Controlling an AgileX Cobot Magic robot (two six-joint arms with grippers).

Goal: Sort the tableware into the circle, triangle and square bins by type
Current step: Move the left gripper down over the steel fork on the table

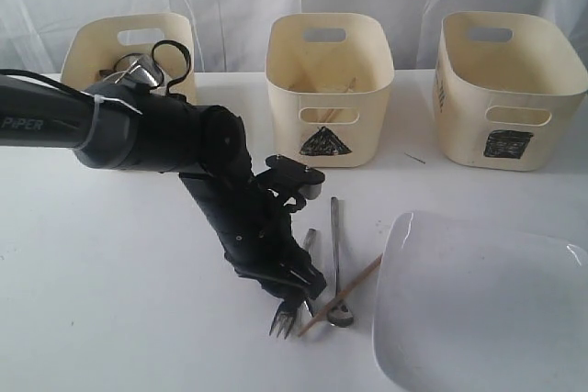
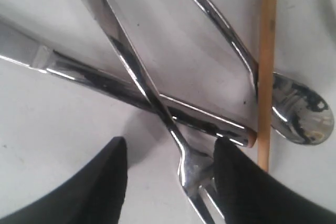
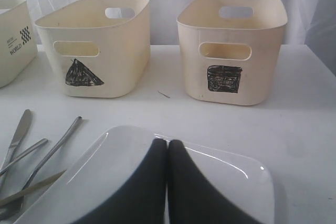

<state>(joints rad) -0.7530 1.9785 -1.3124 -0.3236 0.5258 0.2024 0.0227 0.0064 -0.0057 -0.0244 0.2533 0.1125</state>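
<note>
Steel cutlery lies crossed on the white table: a fork (image 2: 190,167), a knife (image 2: 126,87) and a spoon (image 2: 303,113), with one wooden chopstick (image 2: 266,66) beside them. My left gripper (image 2: 170,182) is down at the table and open, its fingers either side of the fork's neck (image 1: 283,320), one finger close against the fork head. Short of the large white square plate (image 3: 226,174), my right gripper (image 3: 168,150) is shut and empty. The triangle bin (image 1: 329,89) and the square bin (image 1: 505,89) stand at the back.
A third cream tub (image 1: 129,48) stands back left with steel mugs (image 1: 138,71) inside; my left arm (image 1: 138,126) hides its front mark. The plate (image 1: 478,300) fills the front right corner. White curtains close off the back.
</note>
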